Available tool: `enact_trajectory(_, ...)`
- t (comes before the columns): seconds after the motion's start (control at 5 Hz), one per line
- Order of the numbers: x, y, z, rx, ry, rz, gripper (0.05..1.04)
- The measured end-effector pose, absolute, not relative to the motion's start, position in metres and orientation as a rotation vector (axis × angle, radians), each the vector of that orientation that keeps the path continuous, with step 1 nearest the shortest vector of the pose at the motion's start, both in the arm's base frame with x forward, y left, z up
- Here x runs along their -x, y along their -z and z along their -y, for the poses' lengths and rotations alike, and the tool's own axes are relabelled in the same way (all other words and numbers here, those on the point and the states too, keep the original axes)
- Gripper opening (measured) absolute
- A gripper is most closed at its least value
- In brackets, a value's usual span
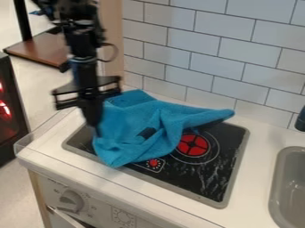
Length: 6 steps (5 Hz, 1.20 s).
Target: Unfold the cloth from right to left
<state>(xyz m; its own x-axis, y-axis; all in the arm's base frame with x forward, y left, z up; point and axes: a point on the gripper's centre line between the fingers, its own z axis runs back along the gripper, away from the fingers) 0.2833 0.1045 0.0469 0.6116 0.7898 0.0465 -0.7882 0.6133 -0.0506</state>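
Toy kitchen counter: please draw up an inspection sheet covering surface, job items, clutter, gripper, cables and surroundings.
Surface: white counter with a black stove top and grey sink.
Job's things: blue cloth, rumpled, partly covering the stove top.
Clutter: dark item at right edge, unidentified.
Gripper: black gripper at the cloth's left side; grasp unclear.
Cables: thin loop beside the arm, possibly a cable.
Surroundings: tiled wall behind; brown shelf upper left.

Soft, fairly even light brightens the white surface (253, 167); pale glare streaks the black stovetop (208, 180), and a red glow (5, 109) shows at the left edge.
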Motion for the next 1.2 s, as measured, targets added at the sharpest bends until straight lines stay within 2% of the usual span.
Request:
enact_trajectory(0.2,-0.267,-0.038,-0.122,-0.021,-0.922,0.060,0.049)
enact_trajectory(0.4,-0.263,-0.030,-0.130,-0.055,-0.916,0.043,0.049)
enact_trajectory(0.6,-0.258,-0.011,-0.135,-0.099,-0.915,-0.005,0.049)
enact_trajectory(0.8,-0.254,-0.001,-0.140,-0.098,-0.957,-0.022,0.065)
enact_trajectory(1.0,-0.252,0.000,-0.142,-0.102,-1.002,-0.026,0.210)
enact_trajectory(1.2,-0.251,-0.001,-0.141,-0.101,-1.005,-0.041,0.461)
